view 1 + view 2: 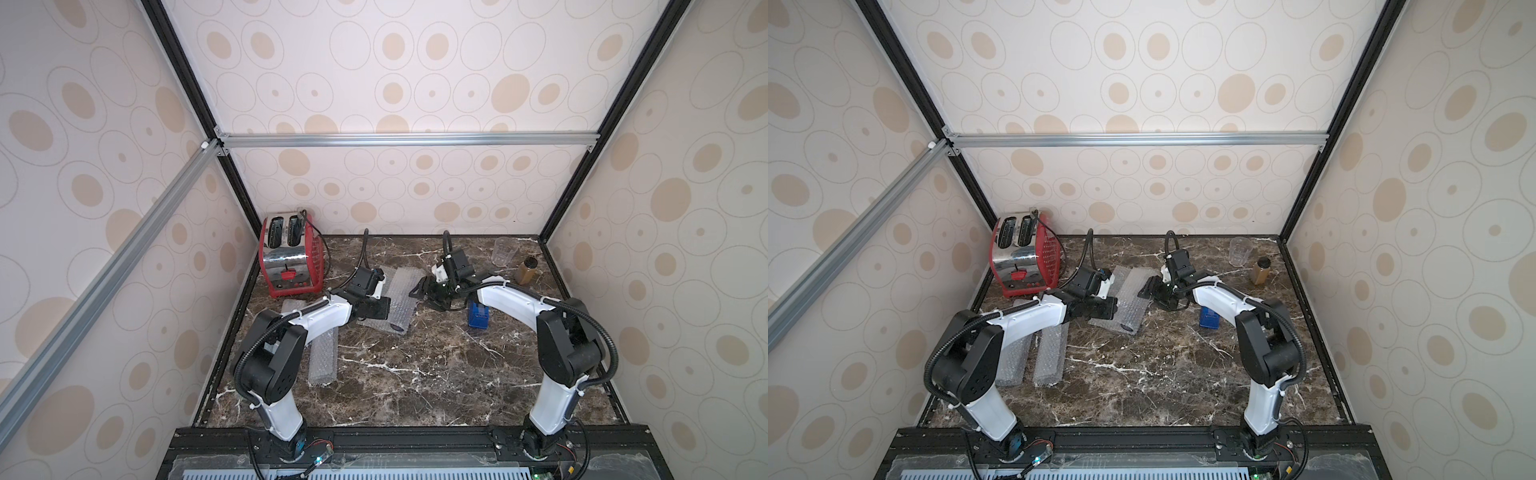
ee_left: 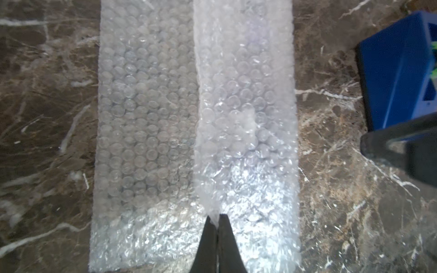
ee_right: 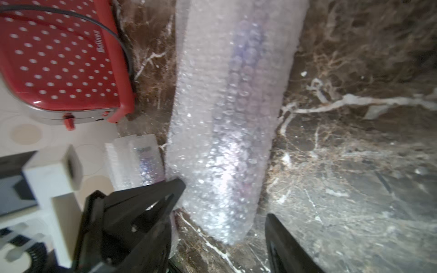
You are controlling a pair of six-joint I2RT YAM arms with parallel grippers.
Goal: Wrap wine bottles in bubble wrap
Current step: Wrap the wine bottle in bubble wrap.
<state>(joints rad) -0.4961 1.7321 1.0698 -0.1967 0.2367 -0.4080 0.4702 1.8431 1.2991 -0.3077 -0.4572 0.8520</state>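
The left tool [image 2: 215,218], pinched closed on the wrap [image 2: 246,106] edge, should pull it snug; the right tool [image 3: 224,201], spread wide and empty, can steady.

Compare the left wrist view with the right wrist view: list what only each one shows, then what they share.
Left wrist only: a blue box.
Right wrist only: the red toaster, a second wrapped roll, and a purple tint, likely a wine bottle, inside the nearer roll.
Both: the left gripper shut on the loose edge of the bubble wrap, the open right gripper, that nearer roll of bubble wrap and the marble table.
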